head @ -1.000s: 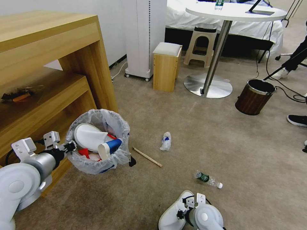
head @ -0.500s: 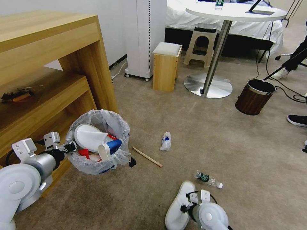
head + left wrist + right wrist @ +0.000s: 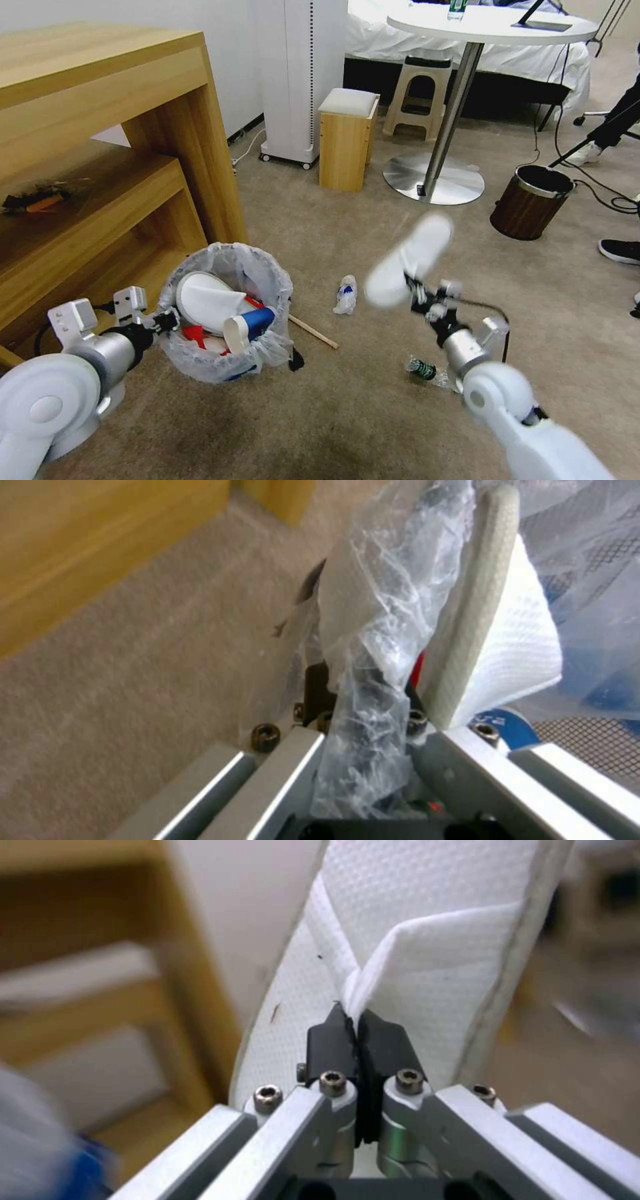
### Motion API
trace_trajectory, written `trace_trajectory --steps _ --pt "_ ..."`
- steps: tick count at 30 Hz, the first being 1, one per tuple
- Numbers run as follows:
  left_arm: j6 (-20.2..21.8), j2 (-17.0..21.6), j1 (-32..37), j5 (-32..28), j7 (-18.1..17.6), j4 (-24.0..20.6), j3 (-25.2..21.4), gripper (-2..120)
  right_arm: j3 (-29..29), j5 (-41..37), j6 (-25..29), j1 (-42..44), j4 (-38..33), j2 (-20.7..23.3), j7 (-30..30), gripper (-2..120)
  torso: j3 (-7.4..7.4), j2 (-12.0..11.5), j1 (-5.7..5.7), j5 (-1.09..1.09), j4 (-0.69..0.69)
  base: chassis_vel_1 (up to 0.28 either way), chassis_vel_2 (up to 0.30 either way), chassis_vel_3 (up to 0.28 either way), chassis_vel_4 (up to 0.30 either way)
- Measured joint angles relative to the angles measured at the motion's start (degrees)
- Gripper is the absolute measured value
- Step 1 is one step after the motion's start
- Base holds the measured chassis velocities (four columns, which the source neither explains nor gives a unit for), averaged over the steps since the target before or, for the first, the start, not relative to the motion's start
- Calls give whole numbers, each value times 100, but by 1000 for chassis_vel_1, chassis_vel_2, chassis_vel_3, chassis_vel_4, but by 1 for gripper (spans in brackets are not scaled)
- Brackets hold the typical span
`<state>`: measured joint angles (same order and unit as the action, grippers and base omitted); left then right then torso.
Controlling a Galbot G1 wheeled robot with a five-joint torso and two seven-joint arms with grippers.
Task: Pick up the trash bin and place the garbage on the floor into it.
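Slipper in hand: the white slipper [image 3: 408, 259] looks light, soft and floppy, a thin quilted sole with a fabric strap; I judge the strap the surest place to pinch, since the sole would bend away.
Right end effector [image 3: 358, 1027]: fingers pressed together on the fold of the strap, the slipper [image 3: 427, 940] standing up from it, raised above the floor [image 3: 413, 413] to the right of the trash bin.
Trash bin [image 3: 230, 320]: light thin-walled bin, its crinkly bag slippery; the rim is the natural hold. It is lifted clear of the carpet beside the wooden shelf unit [image 3: 100, 167], already holding another slipper and a blue cup.
Left end effector [image 3: 363, 715]: clamped on the bin's rim through the bag [image 3: 373, 630].
Still on the floor: crumpled wrapper [image 3: 345, 295], wooden stick [image 3: 315, 332], small bottle [image 3: 427, 371].
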<state>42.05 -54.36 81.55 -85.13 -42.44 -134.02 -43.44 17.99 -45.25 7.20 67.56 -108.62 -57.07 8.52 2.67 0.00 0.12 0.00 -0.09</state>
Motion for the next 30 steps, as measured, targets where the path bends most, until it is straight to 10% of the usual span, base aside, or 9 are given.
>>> trace_trajectory --steps 11,30 --pt "7 47 7 -97 -37 -19 695 0 -668 -157 901 -919 257 147 2480 0 0 0 0 0 -1 0 0 0 0" --pt "16 18 -268 -54 -37 69 1185 0 -1460 688 962 -1962 807 261 4106 0 0 0 0 0 -1 0 0 0 0"
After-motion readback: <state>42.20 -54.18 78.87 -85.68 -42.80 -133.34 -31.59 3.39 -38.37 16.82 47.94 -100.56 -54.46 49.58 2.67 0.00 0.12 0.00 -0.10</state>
